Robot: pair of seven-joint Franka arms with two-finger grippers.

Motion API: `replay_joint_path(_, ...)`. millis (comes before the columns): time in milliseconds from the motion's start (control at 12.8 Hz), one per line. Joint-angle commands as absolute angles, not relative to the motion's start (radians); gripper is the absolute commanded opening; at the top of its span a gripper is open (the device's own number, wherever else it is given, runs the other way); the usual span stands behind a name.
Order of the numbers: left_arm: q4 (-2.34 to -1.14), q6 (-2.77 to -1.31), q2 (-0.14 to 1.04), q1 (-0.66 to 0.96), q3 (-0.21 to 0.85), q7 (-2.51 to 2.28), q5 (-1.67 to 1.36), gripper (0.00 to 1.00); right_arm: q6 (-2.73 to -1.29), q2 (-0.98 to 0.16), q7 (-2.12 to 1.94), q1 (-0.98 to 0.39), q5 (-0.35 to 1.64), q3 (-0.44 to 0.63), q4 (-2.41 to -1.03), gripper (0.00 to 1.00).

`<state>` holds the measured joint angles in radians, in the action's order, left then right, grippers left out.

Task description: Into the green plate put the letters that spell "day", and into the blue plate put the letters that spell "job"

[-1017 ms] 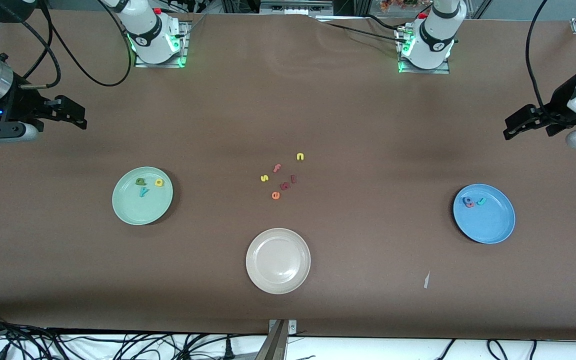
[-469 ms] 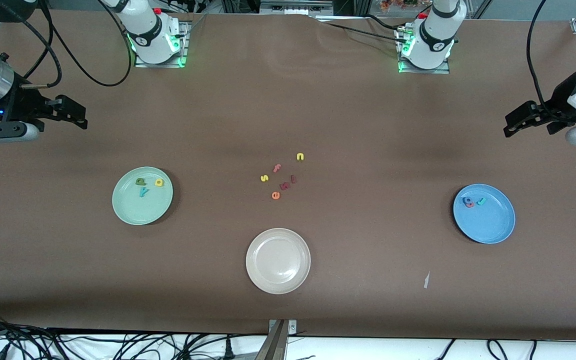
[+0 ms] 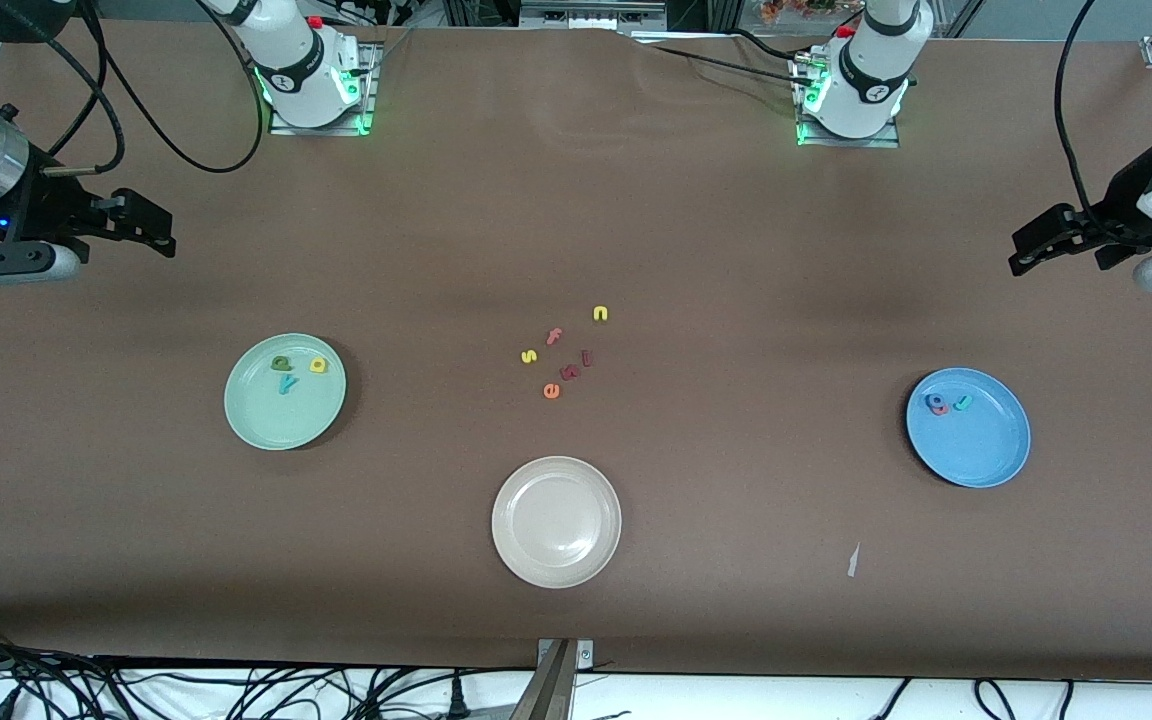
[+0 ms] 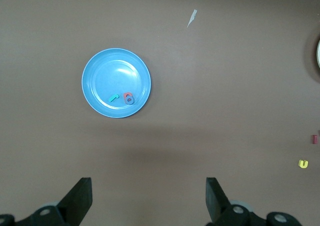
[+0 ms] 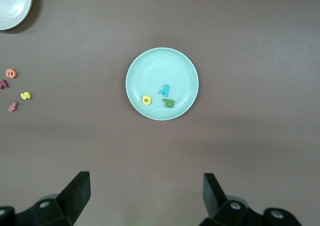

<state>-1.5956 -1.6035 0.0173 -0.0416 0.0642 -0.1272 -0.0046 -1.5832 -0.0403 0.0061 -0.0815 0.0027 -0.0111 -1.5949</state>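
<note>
Front view: the green plate (image 3: pixel 284 420) holds d, a, y; the blue plate (image 3: pixel 981 450) holds j, o, b. Task looks unfinished. Left gripper (image 3: pixel 1026 255) and right gripper (image 3: pixel 151 228) wait above the surface, jaws open.

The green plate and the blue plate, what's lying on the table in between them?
Between the green plate and the blue plate, the front view shows a cluster of leftover letters and, nearer the camera, the beige plate.
</note>
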Motion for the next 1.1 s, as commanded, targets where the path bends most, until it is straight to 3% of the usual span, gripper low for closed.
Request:
replay_joint_path(0,-1.574,-1.582,0.021,-0.031,0.054,-0.101,0.014,1.00,-1.559,-0.032,-0.008,-0.083,-0.003,-0.009,-1.575,1.00)
replay_joint_path(1017,-1.525,-1.546,0.038,-0.005,0.028,-0.101,0.014,1.00,-1.559,-0.034,-0.018,-0.083,-0.002,-0.008,-1.577,1.00)
